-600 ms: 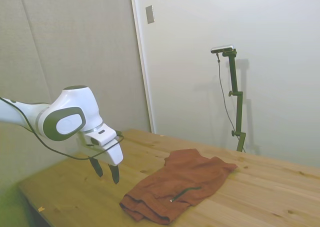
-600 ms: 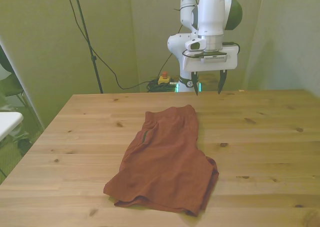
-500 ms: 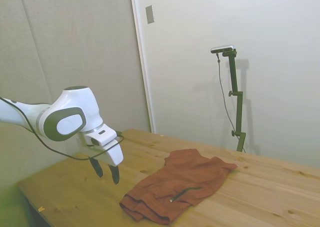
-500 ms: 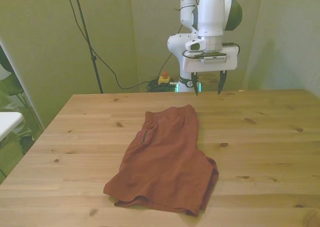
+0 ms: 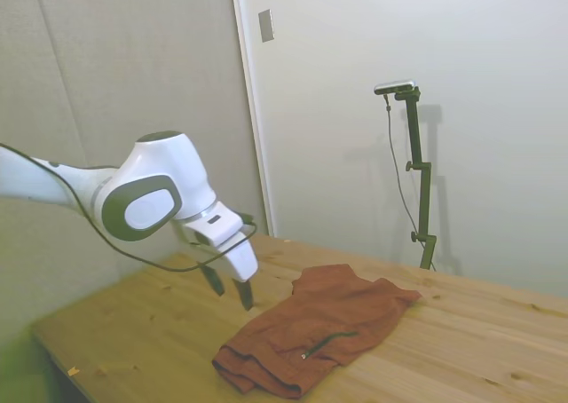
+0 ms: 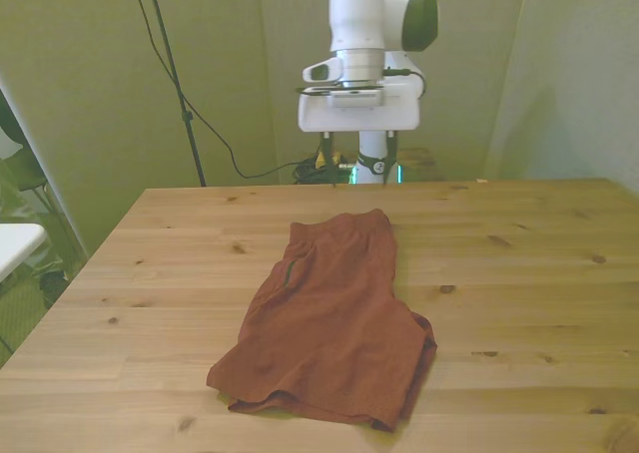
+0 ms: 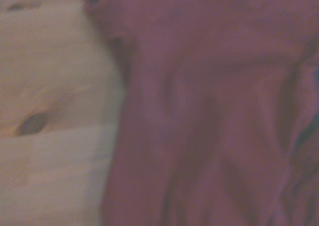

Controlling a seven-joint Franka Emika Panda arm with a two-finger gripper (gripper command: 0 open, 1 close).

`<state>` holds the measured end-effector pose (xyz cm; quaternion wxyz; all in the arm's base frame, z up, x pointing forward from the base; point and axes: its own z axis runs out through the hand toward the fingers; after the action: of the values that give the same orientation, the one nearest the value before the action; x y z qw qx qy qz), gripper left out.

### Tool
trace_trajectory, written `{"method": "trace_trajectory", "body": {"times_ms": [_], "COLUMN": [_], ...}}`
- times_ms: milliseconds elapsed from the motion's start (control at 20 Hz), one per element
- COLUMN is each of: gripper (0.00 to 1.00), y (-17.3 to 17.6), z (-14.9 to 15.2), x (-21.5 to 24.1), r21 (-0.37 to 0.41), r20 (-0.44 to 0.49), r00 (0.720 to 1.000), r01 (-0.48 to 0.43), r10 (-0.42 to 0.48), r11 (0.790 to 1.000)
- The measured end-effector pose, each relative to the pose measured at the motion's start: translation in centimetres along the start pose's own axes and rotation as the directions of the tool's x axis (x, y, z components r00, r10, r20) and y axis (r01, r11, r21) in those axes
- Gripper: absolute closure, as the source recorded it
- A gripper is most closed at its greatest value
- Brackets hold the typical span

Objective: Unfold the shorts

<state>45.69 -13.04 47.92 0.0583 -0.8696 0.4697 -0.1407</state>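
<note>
The gripper (image 6: 357,162), fingers spread and empty, hangs above the table's (image 6: 519,273) far edge. The folded shorts (image 6: 332,318) lie mid-table, long axis running away from it toward the near edge.

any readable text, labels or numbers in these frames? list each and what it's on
None readable.
Shorts: no print or legible tag in any view; the wrist view is blurred.
Hand: no legible marking on its white housing.
Table: bare wood, no labels.
Grey wall plate: blank.
</note>
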Motion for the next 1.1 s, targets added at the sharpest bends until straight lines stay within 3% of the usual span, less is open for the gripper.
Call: {"method": "trace_trajectory", "body": {"times_ms": [200,450,700,1100], "gripper": [0.00,0.00,0.00,0.00], "y": [1.4,2.6,0.8,-3.0], "z": [0.4,0.8,2.6,5.4], "x": [8.6,15.2,18.8,21.4], "r21": [0.022,0.049,0.051,0.067], "r20": [-0.025,-0.076,-0.110,-0.085], "r00": [0.996,0.980,0.955,0.947], "r01": [-0.080,-0.183,-0.270,-0.305], "r10": [0.081,0.186,0.274,0.310], "r11": [0.997,0.982,0.961,0.950]}}
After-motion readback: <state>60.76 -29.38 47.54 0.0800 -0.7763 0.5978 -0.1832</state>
